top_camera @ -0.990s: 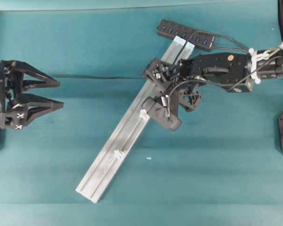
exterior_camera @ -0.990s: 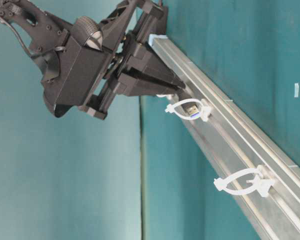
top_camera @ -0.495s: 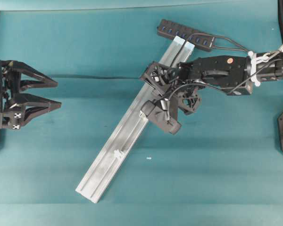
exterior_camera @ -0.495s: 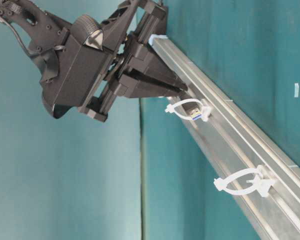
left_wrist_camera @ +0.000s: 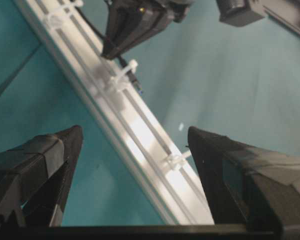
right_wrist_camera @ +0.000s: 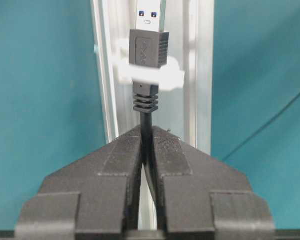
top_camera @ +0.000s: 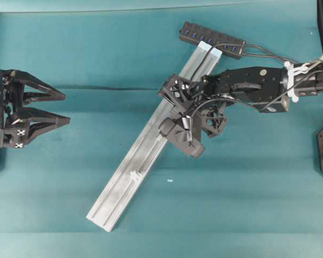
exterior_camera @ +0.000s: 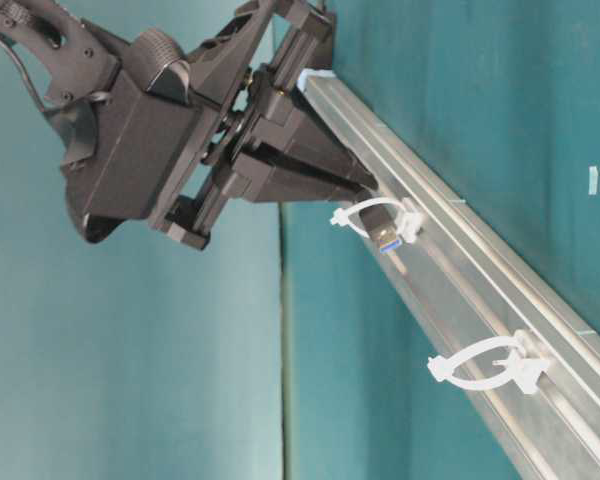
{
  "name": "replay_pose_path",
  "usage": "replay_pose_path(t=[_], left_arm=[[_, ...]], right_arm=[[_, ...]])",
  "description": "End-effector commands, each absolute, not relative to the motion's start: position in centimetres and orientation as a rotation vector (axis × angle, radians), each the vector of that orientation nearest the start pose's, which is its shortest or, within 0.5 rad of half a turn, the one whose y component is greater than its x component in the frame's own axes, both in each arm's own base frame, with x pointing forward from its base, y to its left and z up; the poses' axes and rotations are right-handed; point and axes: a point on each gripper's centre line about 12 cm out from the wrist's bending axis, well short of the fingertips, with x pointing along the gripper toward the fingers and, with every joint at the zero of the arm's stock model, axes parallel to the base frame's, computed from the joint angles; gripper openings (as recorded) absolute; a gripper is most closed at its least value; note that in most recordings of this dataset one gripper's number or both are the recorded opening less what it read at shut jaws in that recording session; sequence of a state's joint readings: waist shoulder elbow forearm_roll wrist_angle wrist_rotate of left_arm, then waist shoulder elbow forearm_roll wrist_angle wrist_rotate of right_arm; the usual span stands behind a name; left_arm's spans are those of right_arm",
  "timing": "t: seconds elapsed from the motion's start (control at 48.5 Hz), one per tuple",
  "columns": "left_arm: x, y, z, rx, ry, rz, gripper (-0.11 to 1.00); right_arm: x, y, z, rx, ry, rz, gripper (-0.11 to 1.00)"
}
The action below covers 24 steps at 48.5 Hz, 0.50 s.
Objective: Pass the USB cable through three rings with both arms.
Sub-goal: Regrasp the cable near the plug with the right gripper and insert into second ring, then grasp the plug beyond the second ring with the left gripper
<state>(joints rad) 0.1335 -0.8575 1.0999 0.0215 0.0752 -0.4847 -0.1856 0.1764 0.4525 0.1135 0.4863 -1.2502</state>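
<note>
My right gripper [right_wrist_camera: 147,131] is shut on the USB cable just behind its black plug [right_wrist_camera: 149,47]. The plug sits inside the middle ring [right_wrist_camera: 147,70] on the silver rail [top_camera: 124,183]. In the table-level view the plug's metal tip [exterior_camera: 384,232] pokes out past that ring [exterior_camera: 348,217] and tilts downward. The right gripper [exterior_camera: 365,185] is close behind it. Another ring [exterior_camera: 485,365] stands further down the rail with nothing in it. My left gripper [top_camera: 68,107] is open at the far left, apart from the rail.
The black hub [top_camera: 212,39] lies at the rail's far end, with the cable [top_camera: 264,51] looping from it toward the right arm. The rail runs diagonally across the teal table. A small white speck [top_camera: 170,181] lies right of the rail.
The right gripper slid a little down the rail, pushing the plug further through the middle ring, and the plug's tip now droops. The left arm has barely shifted.
</note>
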Motion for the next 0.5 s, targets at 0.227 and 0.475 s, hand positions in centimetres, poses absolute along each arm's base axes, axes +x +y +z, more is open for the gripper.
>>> replay_pose_path(t=[0.227,0.475], left_arm=[[21.57,2.85,26.33,-0.477,0.271,0.200,0.92],[22.02,2.77,25.83,-0.515,0.286,0.203,0.92]], right_arm=[[40.91,-5.70,13.46,-0.886,0.997,0.521,0.07],[41.16,-5.65,13.61,-0.878,0.980,0.505,0.07]])
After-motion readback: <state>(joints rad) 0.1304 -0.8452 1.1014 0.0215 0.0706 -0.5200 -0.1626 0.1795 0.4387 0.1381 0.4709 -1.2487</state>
